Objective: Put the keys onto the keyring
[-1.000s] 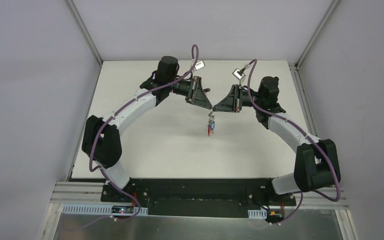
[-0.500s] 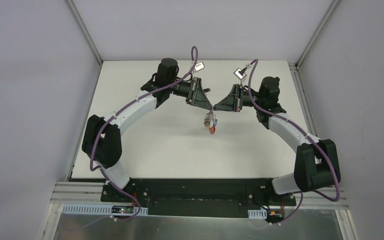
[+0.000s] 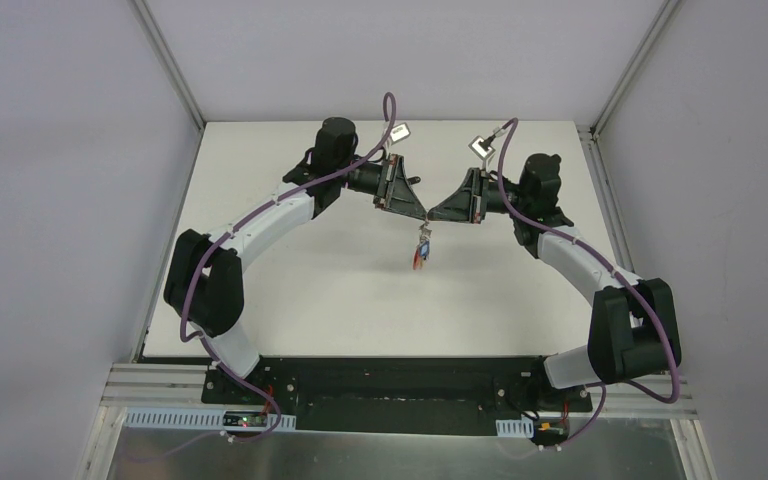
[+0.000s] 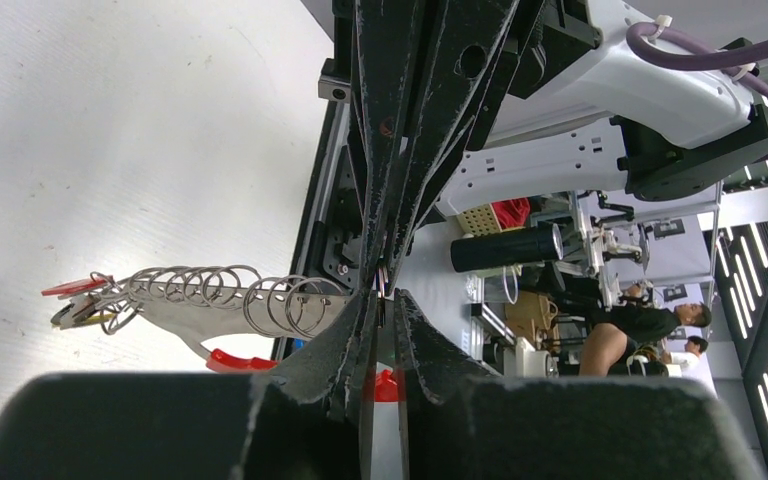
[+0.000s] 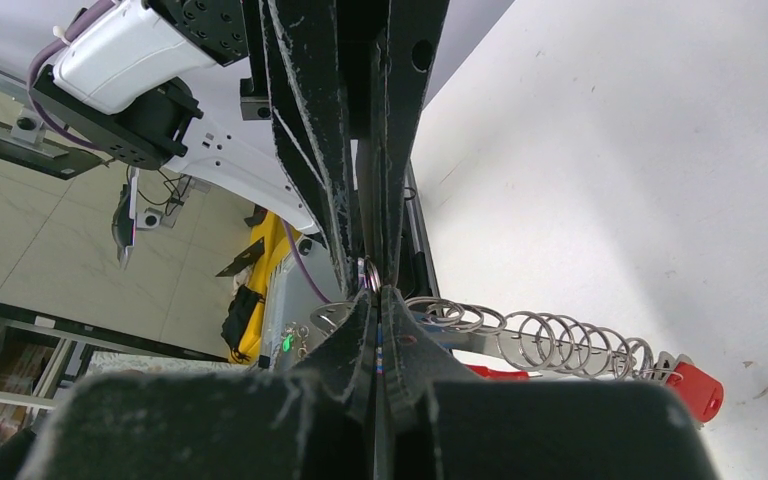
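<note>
Top view: my left claw (image 3: 420, 213) and right claw (image 3: 431, 216) meet tip to tip above the middle of the white table (image 3: 340, 285). The keyring (image 3: 421, 248) hangs straight down just below them. Half a second ago it was swung sideways and bunched up. My arms have hardly moved.

Left wrist view: my left claw is almost closed, with a thin slit between its fingers. I cannot tell whether it pinches anything. The keyring runs leftward from the tips, the keys (image 4: 80, 300) clustered at its far end.

Right wrist view: my right claw is shut at the thin wire ring, beside the keyring's grey bar, which stretches away rightward.
</note>
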Controlling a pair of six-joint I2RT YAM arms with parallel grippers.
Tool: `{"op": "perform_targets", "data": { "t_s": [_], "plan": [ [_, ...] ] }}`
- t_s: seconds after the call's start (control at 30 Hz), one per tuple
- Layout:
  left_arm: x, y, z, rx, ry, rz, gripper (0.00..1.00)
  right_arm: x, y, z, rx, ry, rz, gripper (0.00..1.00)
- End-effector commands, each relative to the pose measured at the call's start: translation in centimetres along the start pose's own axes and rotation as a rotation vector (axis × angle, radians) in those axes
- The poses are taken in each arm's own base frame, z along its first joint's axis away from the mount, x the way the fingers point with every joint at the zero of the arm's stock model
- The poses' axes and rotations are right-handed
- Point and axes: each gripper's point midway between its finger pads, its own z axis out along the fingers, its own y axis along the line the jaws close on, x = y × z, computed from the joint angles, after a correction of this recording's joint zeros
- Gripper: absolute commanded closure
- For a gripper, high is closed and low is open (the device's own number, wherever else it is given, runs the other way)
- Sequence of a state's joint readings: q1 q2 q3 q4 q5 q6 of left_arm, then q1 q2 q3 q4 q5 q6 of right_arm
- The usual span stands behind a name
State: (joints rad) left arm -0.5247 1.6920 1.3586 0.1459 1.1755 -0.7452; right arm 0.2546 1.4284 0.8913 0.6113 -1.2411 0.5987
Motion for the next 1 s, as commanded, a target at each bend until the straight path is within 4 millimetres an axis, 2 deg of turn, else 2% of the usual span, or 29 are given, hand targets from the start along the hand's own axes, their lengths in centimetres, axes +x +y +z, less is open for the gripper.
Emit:
{"op": "perform_targets", "data": {
  "t_s": [0.0,0.13,0.43,0.6,0.83,0.97],
  "plan": [
    [0.2,-2.9,-0.1,0.068,0.012,0.076,0.87,-1.0,0.7,-0.1,-0.006,-0.032,-0.069,1.00],
    [0.3,-2.9,-0.2,0.068,0.014,0.074,0.88,-1.1,0.6,-0.2,-0.001,-0.038,-0.068,1.00],
    [0.4,-2.8,-0.1,0.067,0.015,0.072,1.00,-1.2,0.6,-0.3,0.001,-0.042,-0.068,1.00],
    [0.5,-2.5,-0.1,0.058,0.019,0.076,1.00,-1.1,0.7,-0.3,-0.005,-0.037,-0.071,0.99],
    [2.5,-1.5,-1.2,-0.046,0.096,0.139,1.00,-1.7,0.8,-1.0,0.001,-0.048,-0.098,0.68],
    [3.2,-1.8,-2.0,-0.069,0.129,0.229,1.00,-2.3,0.8,-1.4,0.016,-0.059,-0.116,0.59]
  ]
}}
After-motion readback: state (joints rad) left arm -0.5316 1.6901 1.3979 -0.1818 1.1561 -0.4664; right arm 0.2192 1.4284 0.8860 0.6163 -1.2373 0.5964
